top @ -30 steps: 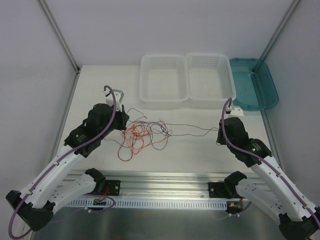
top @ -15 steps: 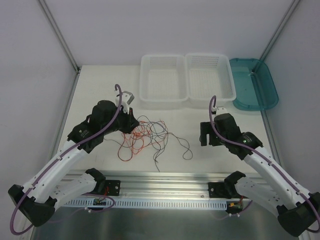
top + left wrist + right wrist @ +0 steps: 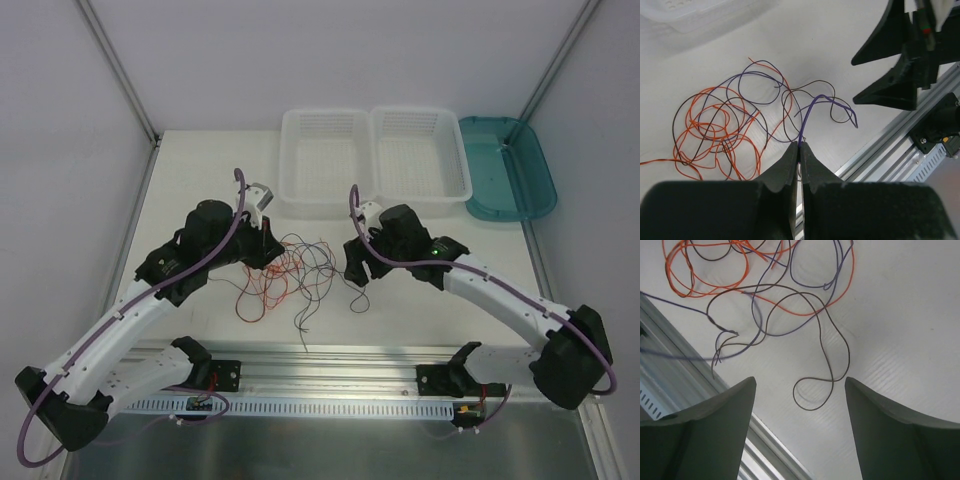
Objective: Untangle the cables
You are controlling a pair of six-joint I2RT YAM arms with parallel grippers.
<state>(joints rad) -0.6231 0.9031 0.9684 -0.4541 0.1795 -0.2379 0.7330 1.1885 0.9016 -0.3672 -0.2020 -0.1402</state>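
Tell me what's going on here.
Two arms are working on thin cables tangled on the table. The left claw is shut on a purple cable, pinched at its tips, with orange and dark loops lying beyond. The right claw hangs open over a dark loop at the pile's edge, holding nothing. The cables are not yet untangled.

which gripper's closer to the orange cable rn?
Left. The left gripper has its fingers shut on a purple cable right beside the orange cable loops. The right gripper stands open on the tangle's right, over a dark cable, with the orange loops farther off.
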